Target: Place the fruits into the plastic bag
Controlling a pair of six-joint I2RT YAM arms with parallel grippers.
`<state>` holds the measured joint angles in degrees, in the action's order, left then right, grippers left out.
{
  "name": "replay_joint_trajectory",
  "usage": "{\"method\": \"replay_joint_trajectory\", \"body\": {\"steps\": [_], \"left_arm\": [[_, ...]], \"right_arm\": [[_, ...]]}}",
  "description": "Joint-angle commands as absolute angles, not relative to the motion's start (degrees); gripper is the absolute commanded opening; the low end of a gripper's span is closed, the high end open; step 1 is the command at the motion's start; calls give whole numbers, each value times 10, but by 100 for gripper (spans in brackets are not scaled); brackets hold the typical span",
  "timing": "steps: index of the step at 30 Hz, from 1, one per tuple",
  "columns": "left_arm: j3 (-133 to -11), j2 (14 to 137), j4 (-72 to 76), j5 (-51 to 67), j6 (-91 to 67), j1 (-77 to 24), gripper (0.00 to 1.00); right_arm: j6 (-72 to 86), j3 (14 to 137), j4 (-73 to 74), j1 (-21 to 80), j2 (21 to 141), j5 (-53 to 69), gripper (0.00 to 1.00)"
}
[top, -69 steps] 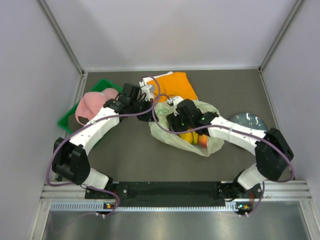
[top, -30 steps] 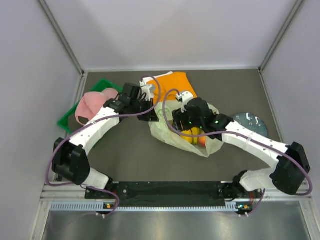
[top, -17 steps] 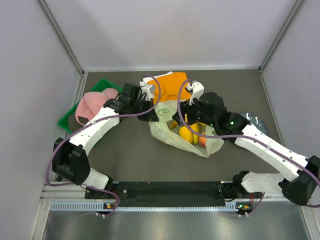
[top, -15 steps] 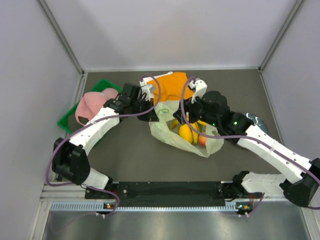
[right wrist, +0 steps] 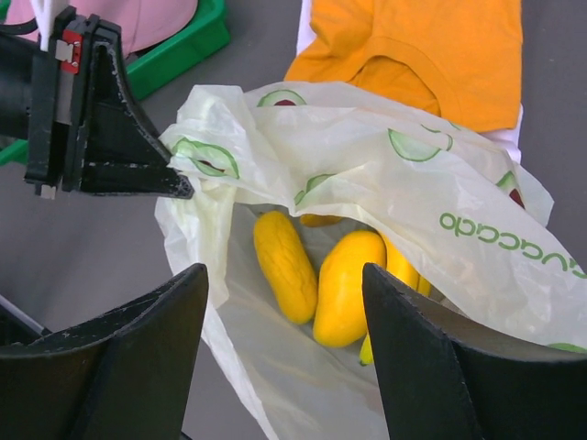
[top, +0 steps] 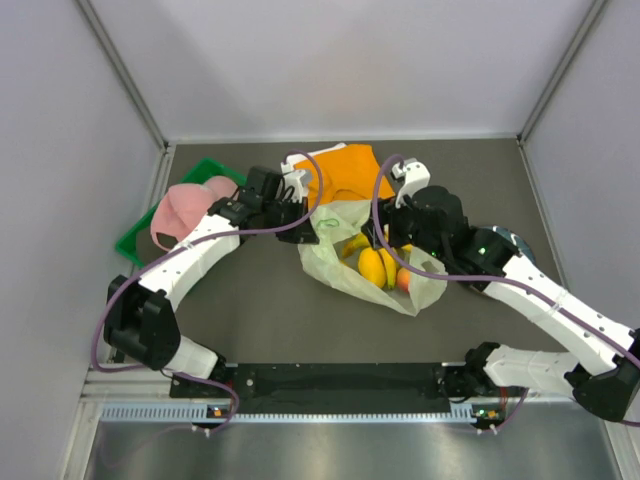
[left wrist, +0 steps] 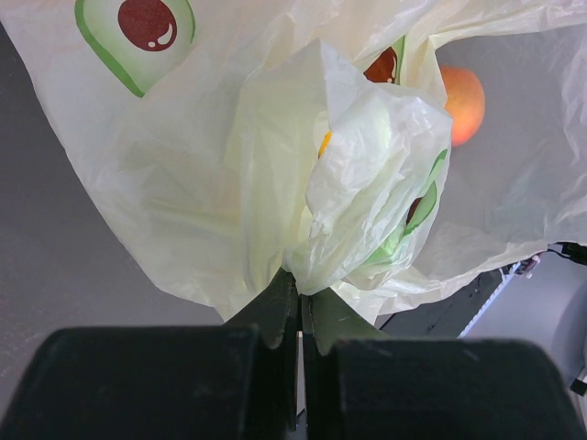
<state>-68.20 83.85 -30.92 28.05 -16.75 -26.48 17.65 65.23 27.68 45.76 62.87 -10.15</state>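
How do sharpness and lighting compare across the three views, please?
Top external: evenly lit, sharp, soft shadows. Left wrist: light glows through the plastic bag; the closed fingers are dark. Right wrist: yellow fruits sharp, near fingers black, soft-edged.

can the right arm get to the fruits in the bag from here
Probably yes: the left gripper pinches the rim of the plastic bag, holding its mouth open, and the right gripper hangs open above the fruits with nothing between.

White left arm (top: 190,255), white right arm (top: 550,305), black joints, looping purple cables (top: 375,205), right claw (right wrist: 282,275) with 2 black fingers (right wrist: 431,367).
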Motion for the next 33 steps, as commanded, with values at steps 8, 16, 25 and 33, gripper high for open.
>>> {"method": "replay_joint_trajectory", "body": {"steps": [8, 16, 25, 33], "left_arm": [[-700, 824, -301, 286, -164, -269, 0], [-700, 824, -301, 284, -163, -271, 0], [-700, 824, -301, 283, -163, -270, 0], [-700, 824, -301, 278, -164, -271, 0]], "right_arm": [[188, 671, 329, 467, 613, -201, 68], [196, 682, 363, 467, 592, -220, 68], [236, 689, 482, 467, 525, -198, 68], [258, 643, 476, 467, 508, -122, 64]]}}
